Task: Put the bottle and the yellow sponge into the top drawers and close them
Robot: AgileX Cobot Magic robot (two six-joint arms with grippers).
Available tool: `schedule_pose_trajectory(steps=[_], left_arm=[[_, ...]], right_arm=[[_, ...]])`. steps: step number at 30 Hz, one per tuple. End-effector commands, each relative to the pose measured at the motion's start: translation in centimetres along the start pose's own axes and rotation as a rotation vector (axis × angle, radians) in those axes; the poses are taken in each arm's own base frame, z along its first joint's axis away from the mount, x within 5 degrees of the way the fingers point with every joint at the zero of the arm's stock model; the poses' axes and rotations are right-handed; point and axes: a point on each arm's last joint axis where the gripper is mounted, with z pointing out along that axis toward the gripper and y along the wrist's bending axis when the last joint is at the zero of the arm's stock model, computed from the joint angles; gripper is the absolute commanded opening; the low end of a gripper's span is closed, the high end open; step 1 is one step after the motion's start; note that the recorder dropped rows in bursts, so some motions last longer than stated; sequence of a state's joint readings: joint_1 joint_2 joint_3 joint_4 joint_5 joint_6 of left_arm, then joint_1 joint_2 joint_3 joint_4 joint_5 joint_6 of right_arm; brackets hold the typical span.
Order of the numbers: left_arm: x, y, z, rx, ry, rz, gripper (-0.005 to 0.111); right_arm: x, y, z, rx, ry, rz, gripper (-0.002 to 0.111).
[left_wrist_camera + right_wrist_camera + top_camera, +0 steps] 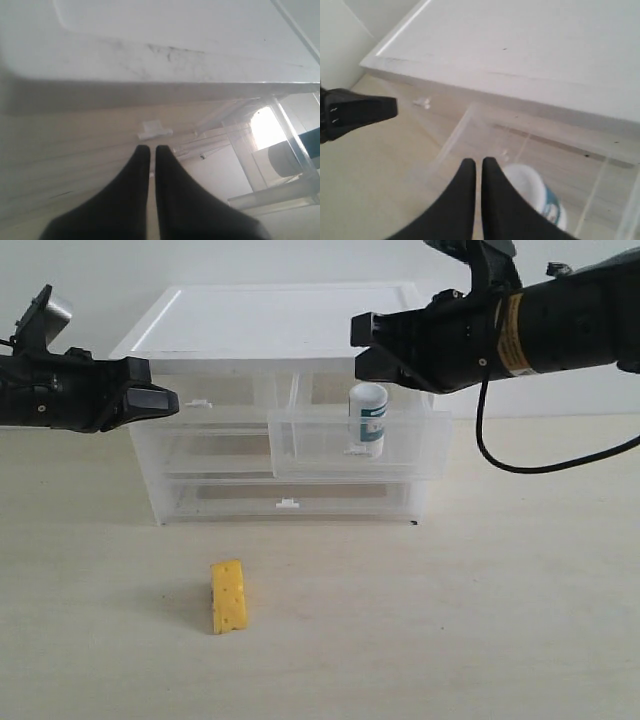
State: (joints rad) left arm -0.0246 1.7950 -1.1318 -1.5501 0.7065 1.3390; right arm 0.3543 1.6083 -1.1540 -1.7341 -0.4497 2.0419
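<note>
Hovering, tips together, empty: L end effector (172, 400) & R end effector (358, 347). Bottle (368, 418) is standing in pulled-out right top drawer (310, 447); yellow sponge (228, 597) is lying on surface (480, 590).

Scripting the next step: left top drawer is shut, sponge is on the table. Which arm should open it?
Left. The left gripper hovers right at the handle tab of the left top drawer; the right gripper is over the open right drawer holding the bottle.

A yellow sponge (228, 596) showing darker holes at lower centre, white bottle (368, 418) wearing a blue-teal label, translucent top drawers (330, 445) sitting under a white cabinet top (280, 315)
</note>
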Motion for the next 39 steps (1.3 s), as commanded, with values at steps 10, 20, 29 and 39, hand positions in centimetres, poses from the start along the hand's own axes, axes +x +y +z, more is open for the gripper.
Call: schedule_pose_trajectory(steps=[10,20,29,39], left_arm=[[0.0,0.0,0.0,0.000,-0.004,0.004,0.004],[0.0,0.0,0.0,0.001,-0.004,0.007,0.004],[0.1,-0.4,-0.1,0.042,0.001,-0.004,0.004],[0.0,-0.2,0.0,0.025,-0.005,-0.003,0.004]], right_arm=[[-0.9,-1.9,-2.0,0.157,-0.080,-0.101,0.000],[-0.6,1.1,-3.7,0.071,-0.097,-0.199,0.000],[-0.6,-0.9,-3.7,0.235,-0.155,0.006,0.000],[2.1,-3.2,-0.2,0.251,-0.023,0.025,0.000]])
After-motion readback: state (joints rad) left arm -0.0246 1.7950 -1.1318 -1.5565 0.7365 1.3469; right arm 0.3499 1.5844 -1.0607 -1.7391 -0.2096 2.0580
